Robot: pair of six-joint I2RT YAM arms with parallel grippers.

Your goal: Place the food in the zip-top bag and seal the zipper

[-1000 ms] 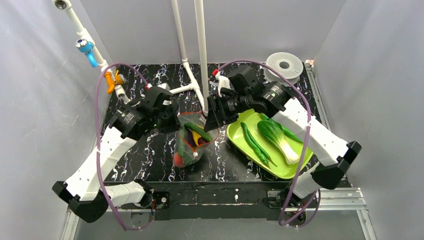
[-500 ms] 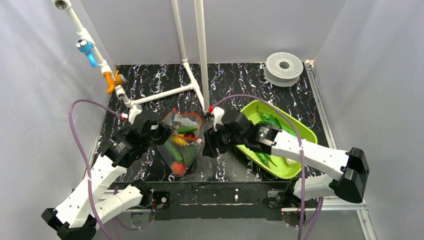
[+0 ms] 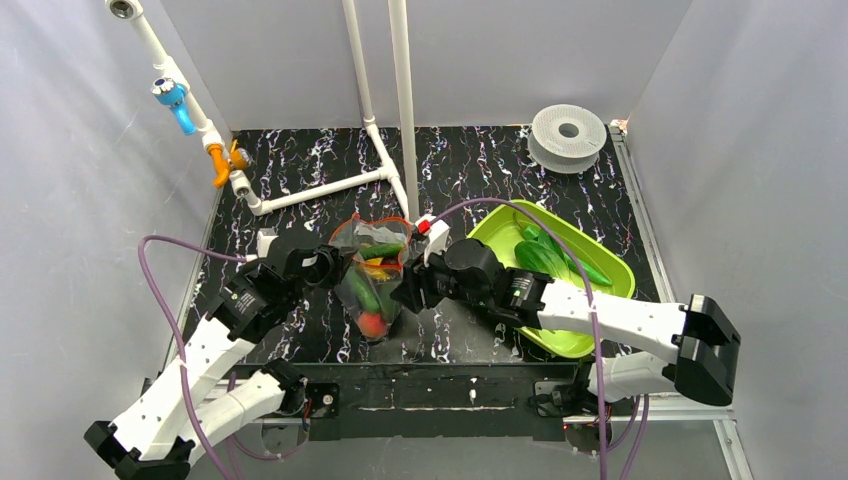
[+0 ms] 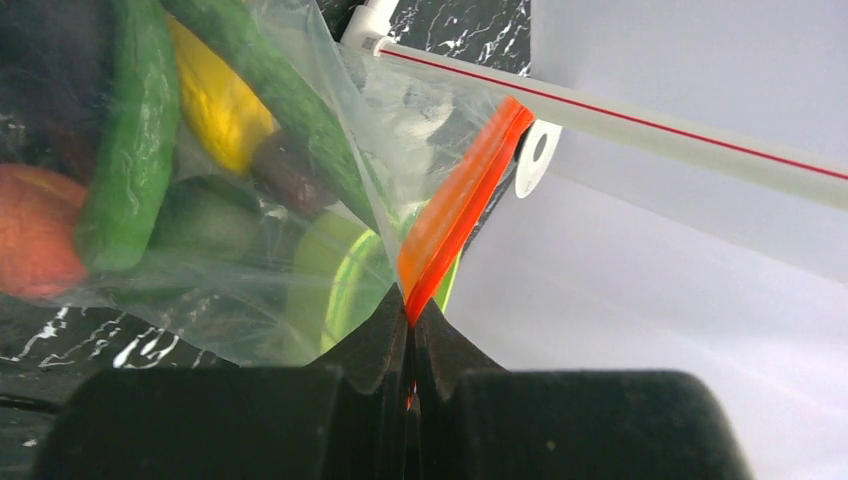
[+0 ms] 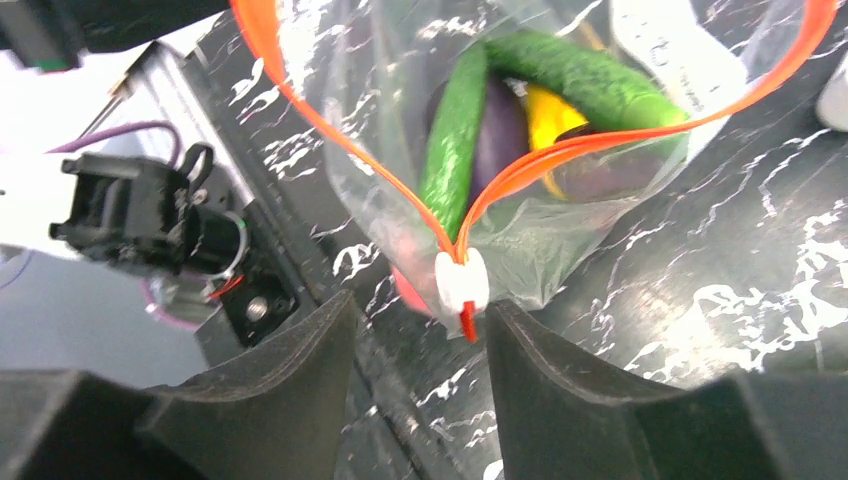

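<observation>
Black marbled table [image 3: 480,165], grey walls on three sides: the zip-top bag [image 3: 368,285] sits near the table centre, between the two arms, mouth toward 12 o'clock and belly toward 6 o'clock. The left gripper [image 4: 410,312], at 9 o'clock of the bag, is clamped tight on one end of the zipper [image 4: 460,200]. The right gripper [image 5: 418,305], at 3 o'clock, stands apart with its fingers either side of the white slider [image 5: 462,280], not touching it. The step in hand appears to be acquiring the slider to seal. Your next move calls for closing the right fingers squarely on the slider, then drawing it toward 9 o'clock while the left grip keeps the strip taut. Note that the zipper gapes in a wide loop, so any slack may jam the slider. Through the clear, crinkled film you can see a tomato [image 4: 35,230], long green vegetables [image 4: 125,150], a yellow piece [image 4: 215,100] and an eggplant [image 5: 505,125]. Check the lime-green tray [image 3: 618,268] at 3 o'clock: bok choy [image 3: 545,258] and other greens lie in it, but loading looks finished.
</observation>
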